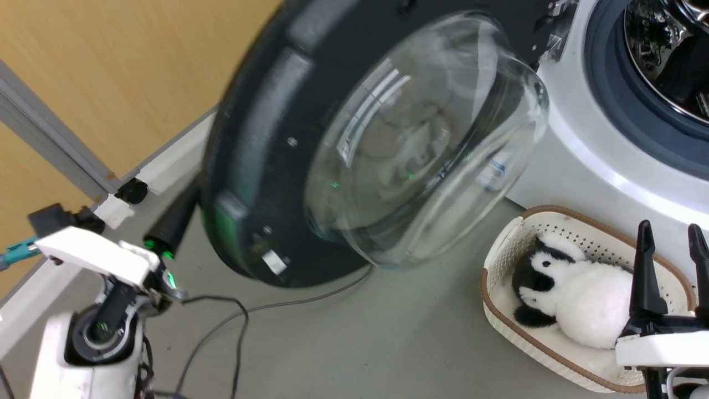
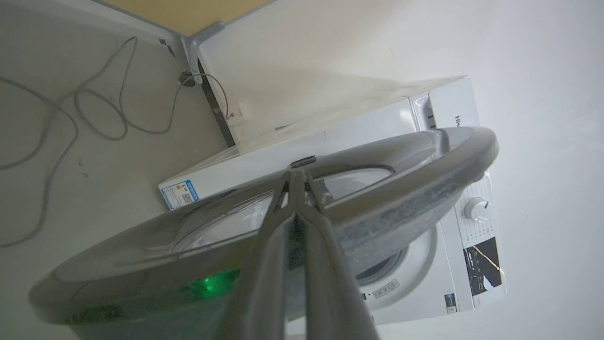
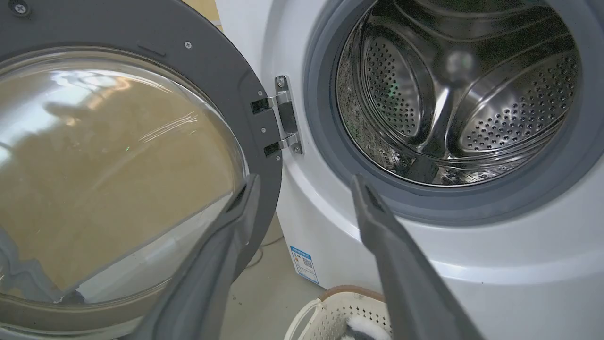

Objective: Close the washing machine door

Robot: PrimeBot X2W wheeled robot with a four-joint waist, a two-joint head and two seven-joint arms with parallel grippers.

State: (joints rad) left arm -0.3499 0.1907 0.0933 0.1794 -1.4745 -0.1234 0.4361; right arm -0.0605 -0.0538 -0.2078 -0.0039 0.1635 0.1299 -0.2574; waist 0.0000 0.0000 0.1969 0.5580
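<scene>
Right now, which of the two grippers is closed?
The left gripper, fingertips together at the washing machine door; the right gripper stands open.

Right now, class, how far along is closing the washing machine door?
Done: the left claw, shut, is set against the outer side of the washing machine door. In hand: pushing; the door looks blurred in the head view. Left: most of the swing, since the steel drum is uncovered. The right claw hangs open, idle.

Laundry corner: washing machine [image 3: 472,255], basket [image 1: 562,223]
</scene>
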